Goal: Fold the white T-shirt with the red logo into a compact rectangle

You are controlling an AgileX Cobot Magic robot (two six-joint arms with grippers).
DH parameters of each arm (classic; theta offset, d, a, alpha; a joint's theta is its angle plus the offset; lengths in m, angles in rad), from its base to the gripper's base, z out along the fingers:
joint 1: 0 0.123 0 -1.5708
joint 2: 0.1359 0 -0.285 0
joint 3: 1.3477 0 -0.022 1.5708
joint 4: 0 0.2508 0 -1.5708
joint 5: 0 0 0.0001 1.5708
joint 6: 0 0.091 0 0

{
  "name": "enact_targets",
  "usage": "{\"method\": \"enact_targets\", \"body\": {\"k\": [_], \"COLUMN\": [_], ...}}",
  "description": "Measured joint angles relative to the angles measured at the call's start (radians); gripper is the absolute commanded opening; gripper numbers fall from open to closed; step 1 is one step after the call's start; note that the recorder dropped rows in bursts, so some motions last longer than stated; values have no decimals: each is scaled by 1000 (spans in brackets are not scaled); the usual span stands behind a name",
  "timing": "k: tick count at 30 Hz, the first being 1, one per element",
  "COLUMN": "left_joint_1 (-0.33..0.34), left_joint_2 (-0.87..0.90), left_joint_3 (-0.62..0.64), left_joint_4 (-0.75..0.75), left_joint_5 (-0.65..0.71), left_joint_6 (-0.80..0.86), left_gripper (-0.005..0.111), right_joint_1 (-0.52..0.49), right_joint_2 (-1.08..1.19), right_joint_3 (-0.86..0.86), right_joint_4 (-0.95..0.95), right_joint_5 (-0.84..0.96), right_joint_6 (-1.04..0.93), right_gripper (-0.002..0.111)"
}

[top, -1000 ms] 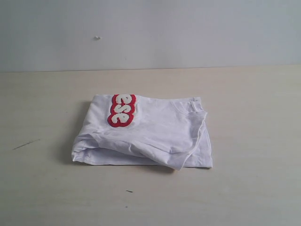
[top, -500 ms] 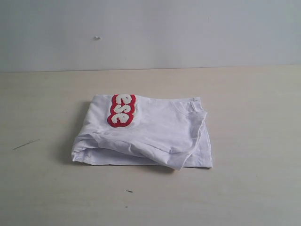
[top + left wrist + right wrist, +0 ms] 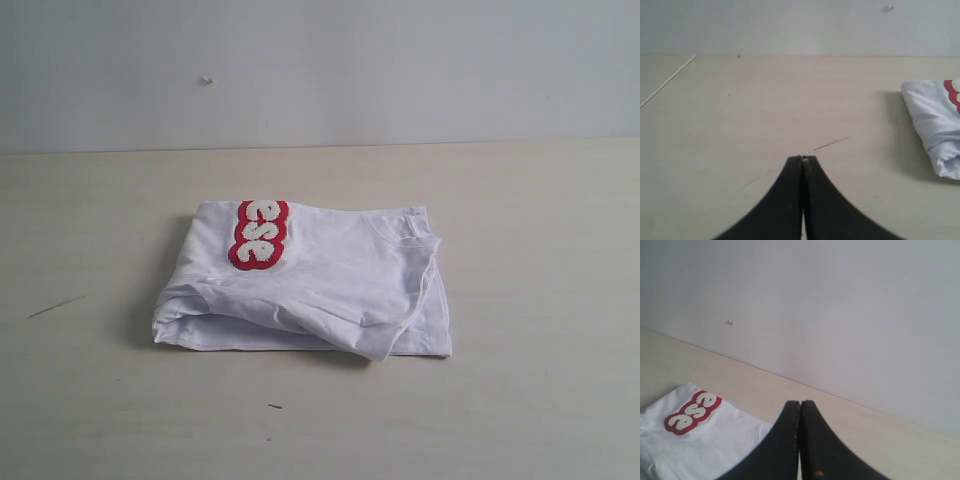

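Note:
The white T-shirt [image 3: 310, 285] lies folded in a wrinkled, roughly rectangular bundle on the middle of the table. Part of the red logo [image 3: 258, 234] shows on its upper left. Neither gripper appears in the exterior view. In the left wrist view my left gripper [image 3: 802, 159] is shut with nothing in it, well apart from the shirt's edge [image 3: 935, 127]. In the right wrist view my right gripper [image 3: 800, 403] is shut and empty, raised off the shirt [image 3: 700, 440], whose logo [image 3: 692, 412] is in sight.
The pale wooden table [image 3: 540, 250] has a thin dark scratch [image 3: 55, 307] at the left and a small dark speck [image 3: 274, 406] in front of the shirt. A grey wall [image 3: 320, 70] closes the back edge.

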Motion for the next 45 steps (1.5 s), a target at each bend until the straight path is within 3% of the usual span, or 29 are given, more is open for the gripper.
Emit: {"method": "enact_targets", "body": {"k": [35,45], "left_joint_1": [0,0], "left_joint_2": [0,0], "left_joint_3": [0,0], "left_joint_4": [9,9], "left_joint_5": [12,12], "left_joint_6": [-14,-14], "left_gripper": [0,0], "right_joint_1": [0,-55], "right_joint_2": [-4,-195], "right_joint_3": [0,114], "right_joint_4": [0,-4], "right_joint_5": [16,77], "right_joint_6": [4,24], "right_gripper": [0,0]}}
